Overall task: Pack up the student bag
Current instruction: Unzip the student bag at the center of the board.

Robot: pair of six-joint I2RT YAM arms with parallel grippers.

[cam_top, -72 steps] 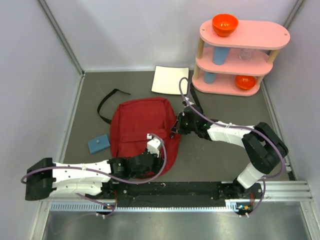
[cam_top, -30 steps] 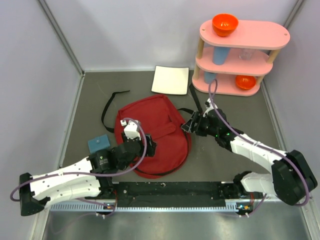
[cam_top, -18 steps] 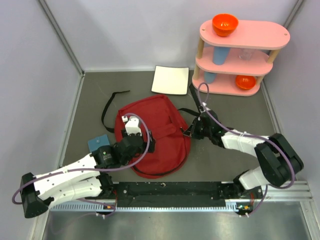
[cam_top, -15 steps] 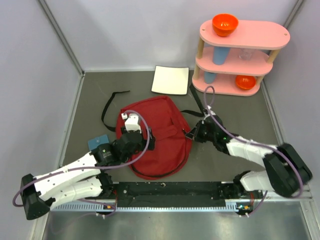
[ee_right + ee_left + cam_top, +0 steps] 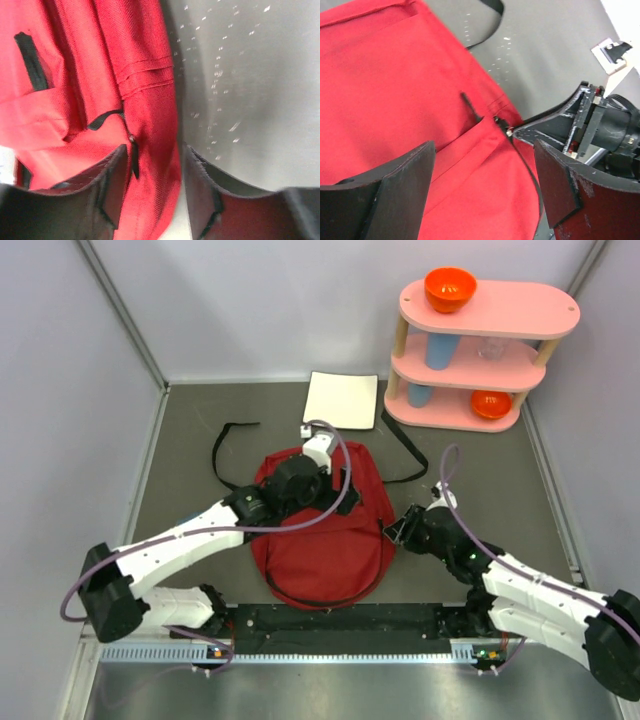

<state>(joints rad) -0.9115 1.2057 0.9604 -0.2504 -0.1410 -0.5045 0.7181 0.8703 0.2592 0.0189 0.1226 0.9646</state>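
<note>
my left arm [image 5: 170,545] runs from its base at the lower left of the top view up and rightward to the middle of the frame, with the wrist bent over. the left gripper [image 5: 484,155] points downward, jaws spread wide, one finger at each lower corner of its wrist view. my right arm [image 5: 530,585] lies low from the lower right corner, reaching left toward centre. the right gripper [image 5: 398,530] has its jaws partway apart.
</note>
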